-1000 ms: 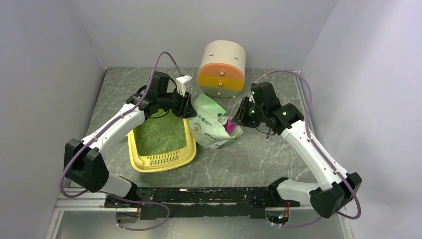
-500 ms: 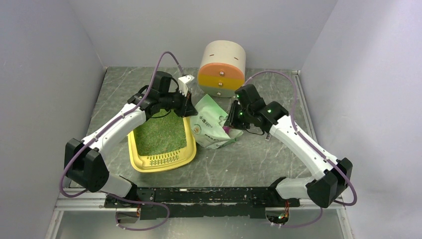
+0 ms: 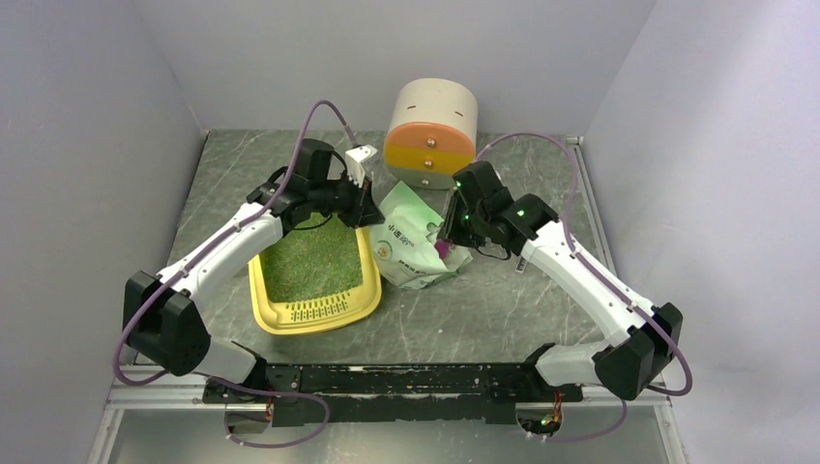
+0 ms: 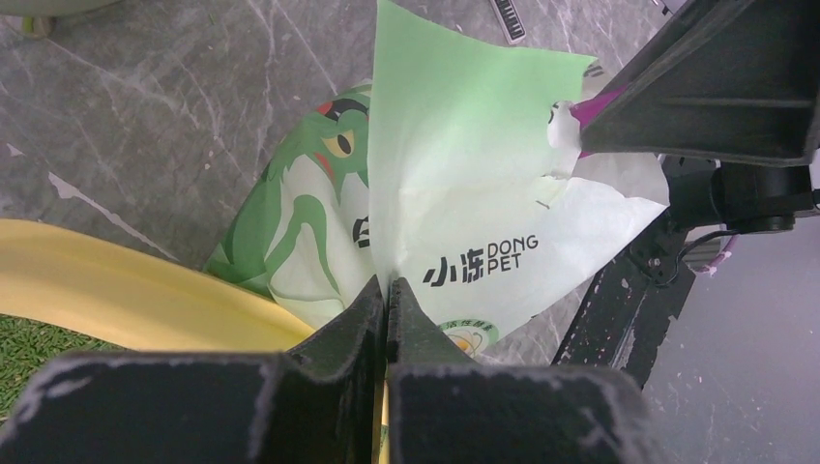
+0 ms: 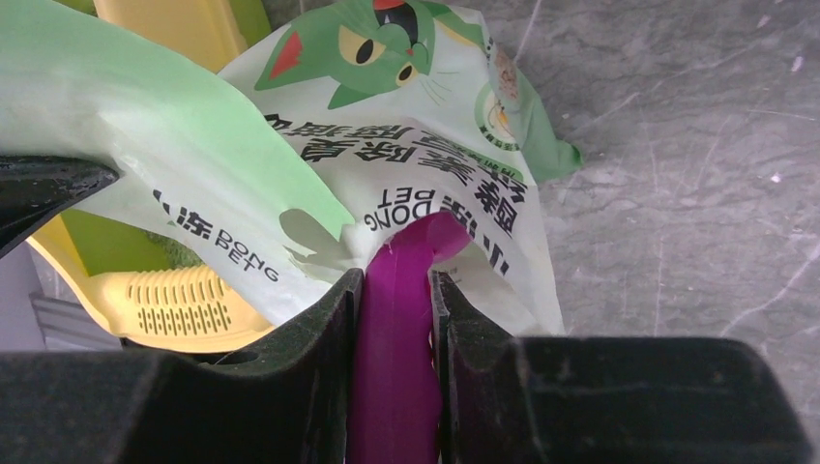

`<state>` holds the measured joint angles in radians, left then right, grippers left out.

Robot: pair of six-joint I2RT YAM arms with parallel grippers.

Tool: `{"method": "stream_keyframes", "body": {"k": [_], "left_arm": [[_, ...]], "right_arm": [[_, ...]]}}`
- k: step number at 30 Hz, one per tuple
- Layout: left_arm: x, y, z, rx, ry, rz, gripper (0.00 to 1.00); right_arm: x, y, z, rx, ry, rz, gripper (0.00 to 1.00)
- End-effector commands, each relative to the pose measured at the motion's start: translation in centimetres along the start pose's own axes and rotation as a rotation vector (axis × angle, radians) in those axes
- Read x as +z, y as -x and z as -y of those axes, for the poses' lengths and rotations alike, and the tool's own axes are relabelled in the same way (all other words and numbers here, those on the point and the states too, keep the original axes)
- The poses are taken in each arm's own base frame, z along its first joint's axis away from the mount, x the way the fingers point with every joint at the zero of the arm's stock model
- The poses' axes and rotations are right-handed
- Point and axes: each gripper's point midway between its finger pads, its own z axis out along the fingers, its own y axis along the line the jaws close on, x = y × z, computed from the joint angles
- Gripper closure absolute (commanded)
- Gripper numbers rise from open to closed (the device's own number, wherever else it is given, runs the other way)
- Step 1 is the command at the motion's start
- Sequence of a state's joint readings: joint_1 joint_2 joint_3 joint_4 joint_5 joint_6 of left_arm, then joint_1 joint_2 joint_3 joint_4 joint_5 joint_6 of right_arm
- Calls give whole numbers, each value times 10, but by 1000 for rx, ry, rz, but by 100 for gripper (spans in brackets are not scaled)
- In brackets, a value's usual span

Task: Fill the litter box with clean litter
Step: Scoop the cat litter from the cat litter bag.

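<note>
We see two arms working one bag of cat litter between them. The left claw (image 3: pixel 366 205) is clamped on the upper edge of the pale green printed bag (image 3: pixel 411 246), its fingers pressed together on the plastic and holding the mouth up. The right claw (image 3: pixel 447 237) is closed tight on the handle of the magenta scoop (image 5: pixel 395 338), whose bowl end disappears into the bag's torn opening just ahead of that claw.

The litter box (image 3: pixel 311 323) lies on the surface (image 3: pixel 483 309) just beneath and nearward of the left claw, on the side away from the right claw, its slotted grille at the near end. A grass-like mat covers the tray floor from wall to wall, green, so how far the filling has come, we cannot tell. What seems left is to lift this scoop out of the bag, carry it past the left claw to the tray and tip it, and perhaps repeat.

By our count: one litter box, one bag, one scoop, two claws, and one round drawer cabinet (image 3: pixel 432 130) standing beyond both claws, untouched.
</note>
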<state>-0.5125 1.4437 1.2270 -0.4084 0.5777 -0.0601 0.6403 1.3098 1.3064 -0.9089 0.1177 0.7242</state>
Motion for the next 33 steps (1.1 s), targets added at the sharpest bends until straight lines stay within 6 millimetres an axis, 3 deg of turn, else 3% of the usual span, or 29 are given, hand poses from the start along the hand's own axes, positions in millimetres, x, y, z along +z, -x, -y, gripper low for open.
{"method": "stream_keyframes", "body": {"k": [1,3,8,12,25,33], "left_arm": [[-11,16,16,35,-31,64,95],[-12,17,15,33,-22,63,90],[-12,14,14,24,-14,54,69],[-10,11,13,20,-21,34,60],[-2,6,24,9,-113,0,55],[-3,6,26,19,-120,-9,54]], "right_arm": [[26,-22,17,-32,-57,-60,100],[31,-25,5,-21,8,-65,100],[37,-26,-1,6,64,-44,100],[37,-27,-9,49,144,-39,100],[19,-10,-24,269,533,-7,100],[1,7,-14,413,673,42,100]]}}
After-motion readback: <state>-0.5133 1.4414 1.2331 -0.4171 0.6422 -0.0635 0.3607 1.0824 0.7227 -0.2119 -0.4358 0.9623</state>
